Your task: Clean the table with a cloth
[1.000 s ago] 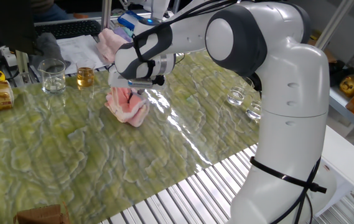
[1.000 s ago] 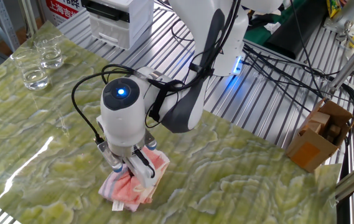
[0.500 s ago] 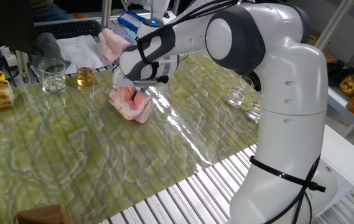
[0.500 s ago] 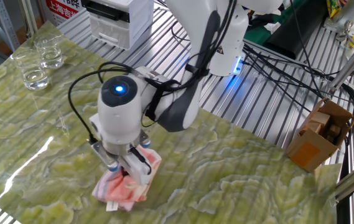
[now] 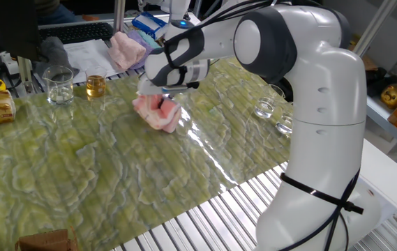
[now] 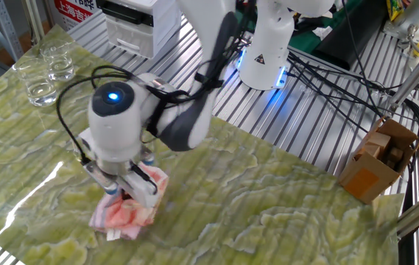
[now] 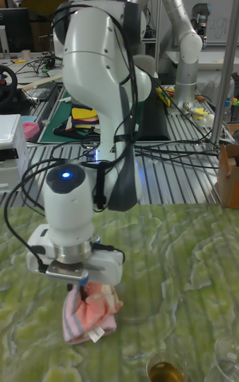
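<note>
The gripper (image 6: 130, 193) is clamped on the bunched salmon-pink cloth (image 6: 125, 214), pressing it onto the green marbled table (image 6: 283, 206).

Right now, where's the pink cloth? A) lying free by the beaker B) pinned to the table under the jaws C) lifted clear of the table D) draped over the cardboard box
B: the cloth sits bunched on the table, with the gripper pressing down into it.
</note>
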`<state>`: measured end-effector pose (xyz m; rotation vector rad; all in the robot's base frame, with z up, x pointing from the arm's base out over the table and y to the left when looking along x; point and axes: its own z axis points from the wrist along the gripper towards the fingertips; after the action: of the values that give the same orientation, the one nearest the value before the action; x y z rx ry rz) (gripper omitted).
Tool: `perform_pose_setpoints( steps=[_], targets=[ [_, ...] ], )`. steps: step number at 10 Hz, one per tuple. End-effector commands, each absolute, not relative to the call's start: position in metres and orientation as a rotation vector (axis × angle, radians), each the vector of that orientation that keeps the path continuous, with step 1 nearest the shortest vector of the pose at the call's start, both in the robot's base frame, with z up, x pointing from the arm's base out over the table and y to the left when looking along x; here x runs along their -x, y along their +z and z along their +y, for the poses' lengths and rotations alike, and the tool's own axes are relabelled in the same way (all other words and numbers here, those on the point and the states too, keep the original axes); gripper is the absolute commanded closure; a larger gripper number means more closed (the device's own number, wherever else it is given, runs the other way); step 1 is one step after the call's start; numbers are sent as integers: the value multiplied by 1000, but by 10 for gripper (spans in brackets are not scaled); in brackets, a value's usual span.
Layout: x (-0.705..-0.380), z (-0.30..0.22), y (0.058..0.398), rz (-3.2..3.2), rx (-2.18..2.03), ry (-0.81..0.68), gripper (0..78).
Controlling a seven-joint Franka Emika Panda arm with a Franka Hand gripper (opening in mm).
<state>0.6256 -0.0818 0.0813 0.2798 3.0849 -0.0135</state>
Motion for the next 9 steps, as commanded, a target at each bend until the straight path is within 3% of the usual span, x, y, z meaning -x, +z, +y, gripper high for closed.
perform_pose_setpoints(
  steps=[1, 5, 9],
  targets=[
    [-631, -132, 74, 3070, -125, -58, 763],
    [-627, -136, 75, 3083, -111, -71, 763],
    [-609, -84, 73, 3077, -334, 35, 763]
  ],
)
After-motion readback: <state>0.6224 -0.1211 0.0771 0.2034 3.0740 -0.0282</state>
